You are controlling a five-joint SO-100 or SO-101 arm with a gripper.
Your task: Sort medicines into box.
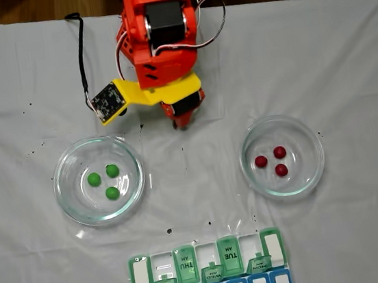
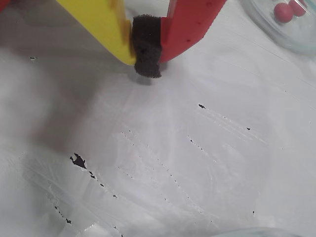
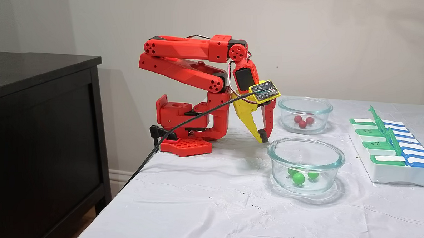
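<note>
Red-and-yellow two-finger gripper (image 2: 147, 69) lowered to white-covered surface (image 1: 344, 60), fingers (image 2: 111, 34) clenched on nothing, black pad pinched between tips. Three glossy green balls (image 1: 106, 180) in left round clear glass dish (image 1: 68, 198), three dark red balls (image 1: 273, 161) in right dish (image 1: 315, 167), overhead fixed view. Translucent green pill organizer (image 1: 184, 266) at near edge, several lids raised.

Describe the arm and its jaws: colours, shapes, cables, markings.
The arm is boxy bright-red plastic with black servo blocks and a perforated red base. The gripper has one yellow tapered jaw and one red, with a dark foam pad at the tips. A small circuit-board camera sits on a yellow bracket, trailing a black cable; thin white wires loop nearby.
</note>
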